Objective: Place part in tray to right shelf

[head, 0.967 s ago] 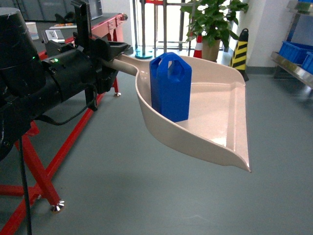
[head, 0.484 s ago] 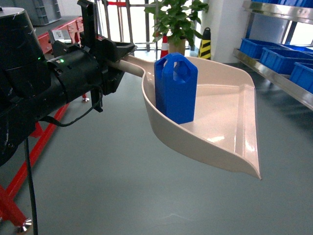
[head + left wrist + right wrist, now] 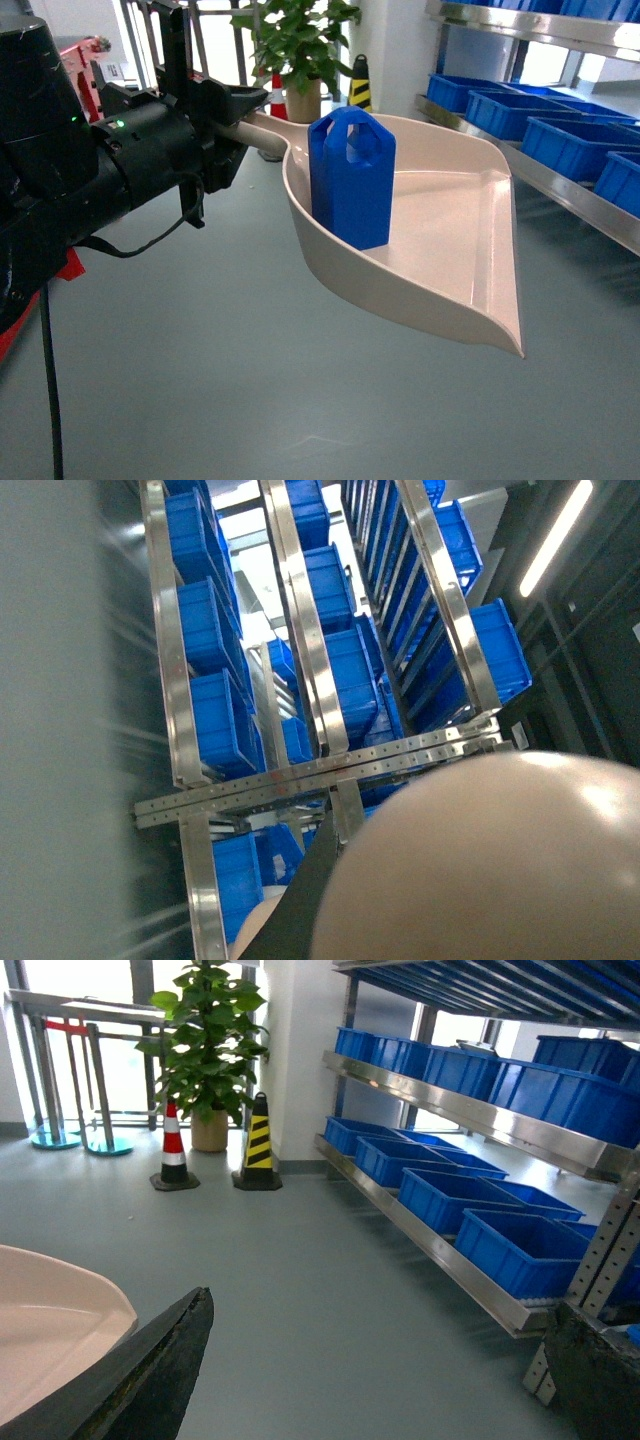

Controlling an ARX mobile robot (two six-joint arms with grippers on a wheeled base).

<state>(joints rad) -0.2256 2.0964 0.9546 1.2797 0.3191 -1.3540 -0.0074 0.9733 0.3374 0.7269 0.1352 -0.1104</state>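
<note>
Setting: an industrial room with a grey-green floor, daylight coming through glazing at the rear.

Background, rear: one potted plant; one black-and-yellow striped cone beside it; one red-and-white cone, partly hidden behind the tray's handle in the head view, plain in the right wrist view.

Right side: the right shelf, a stainless-steel rack in tiers, its lower level slanting along the wall and loaded with large blue crates. The right wrist view showed the same rack running from the corner toward the camera, with crates on both tiers.

Item 1: the tray, cream plastic, scoop-shaped, held in the air above the floor, well apart from the rack, its wide lip pointing toward the lower right of the head view.

Item 2: the part, bright blue, upright inside the tray against the left wall, near the handle end, loop handle uppermost.

Item 3: the left gripper, black, clamped around the tray's handle where it left the scoop.

Item 4: the right gripper, not seen as such; whether the dark shapes at the lower edge of its wrist view belonged to it could not be told, nor whether it was spread or pressed together.
</note>
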